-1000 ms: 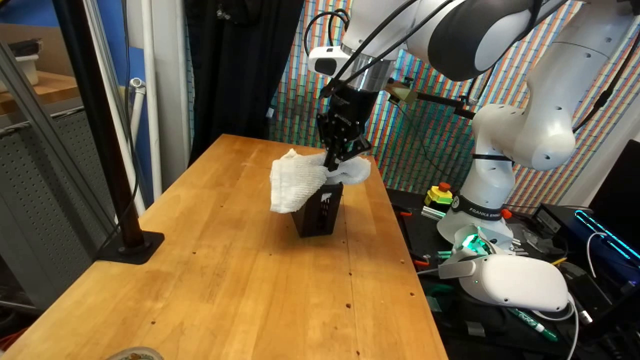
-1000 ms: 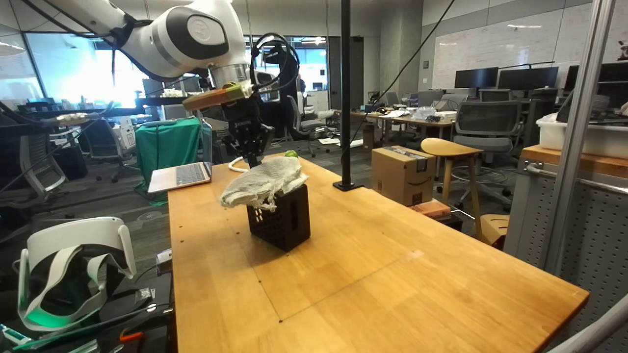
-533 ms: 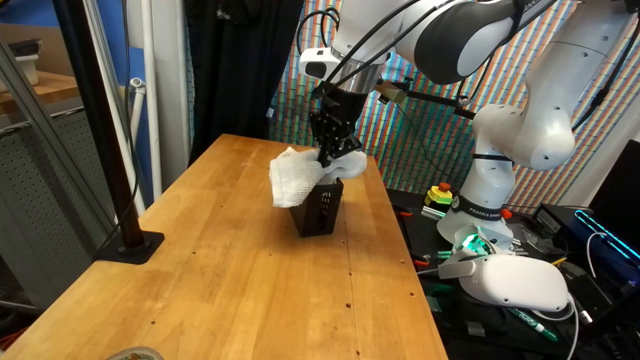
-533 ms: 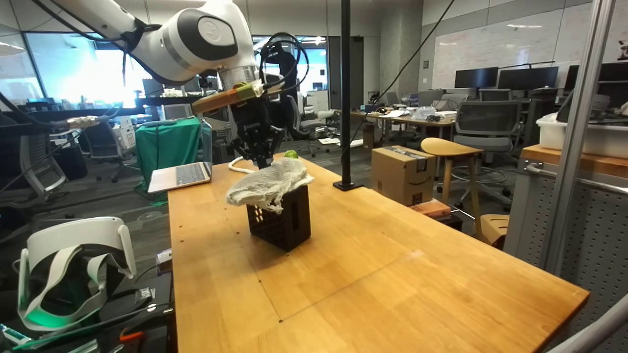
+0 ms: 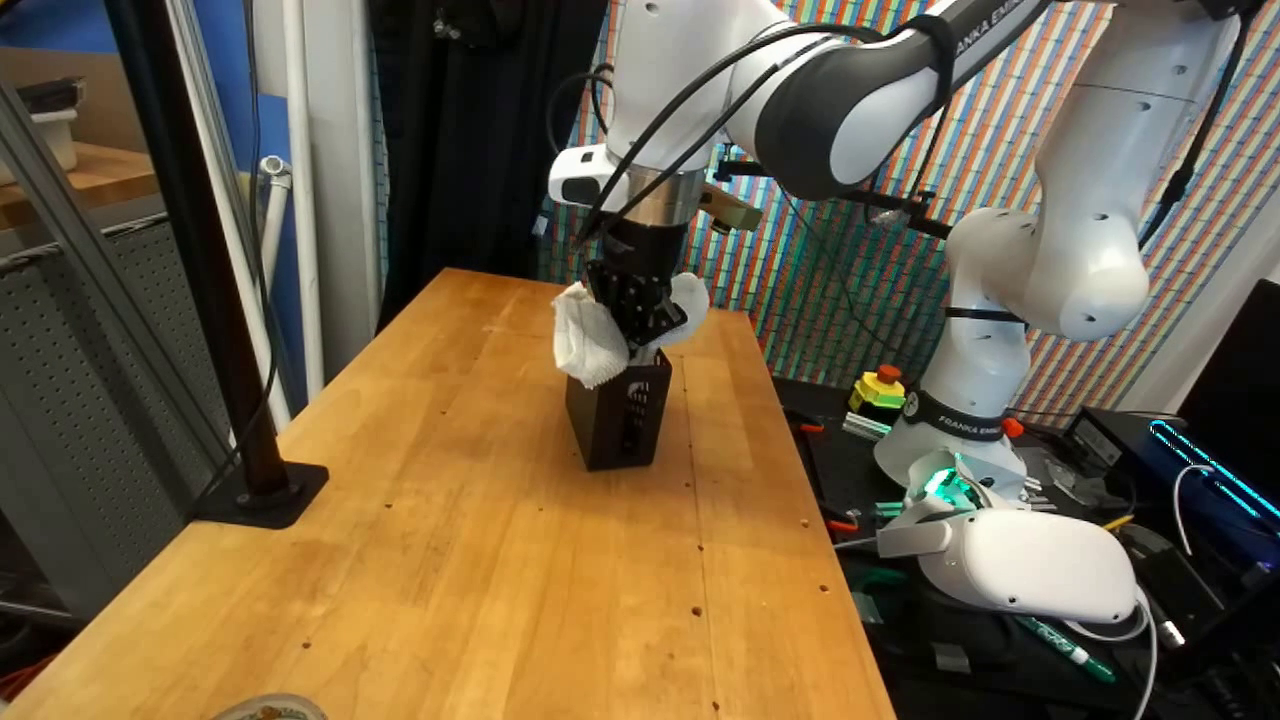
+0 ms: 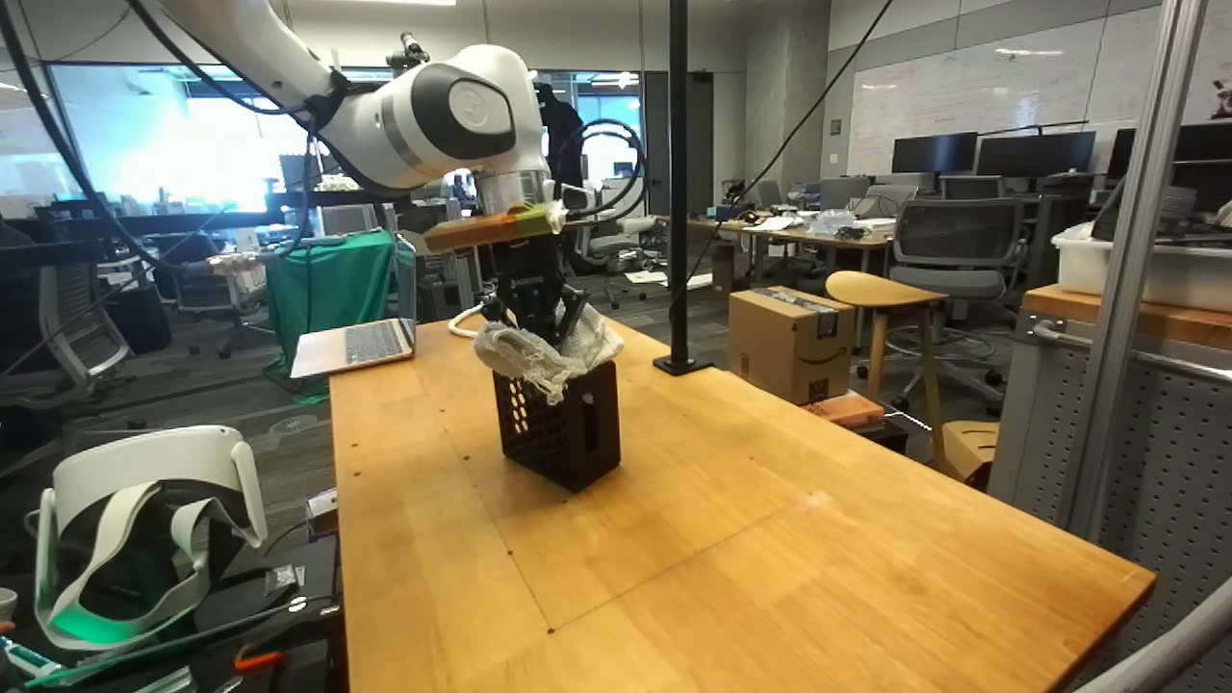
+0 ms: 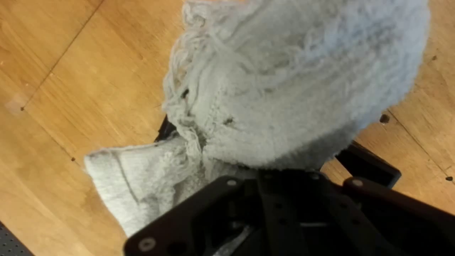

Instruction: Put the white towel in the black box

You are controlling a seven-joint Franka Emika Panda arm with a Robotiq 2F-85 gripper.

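One gripper (image 5: 638,325): jaws fully together, tips hidden in the white towel (image 6: 527,358), whether pinching it cannot be told | towel bunched across the mouth of the black box (image 5: 618,425), ends projecting past its rim | box upright on the wooden table (image 5: 480,545)

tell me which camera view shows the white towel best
The wrist view: the white towel fills much of it, close enough to show fraying and folds, though cropped at the top. Both exterior views show it smaller, bunched over the black box.
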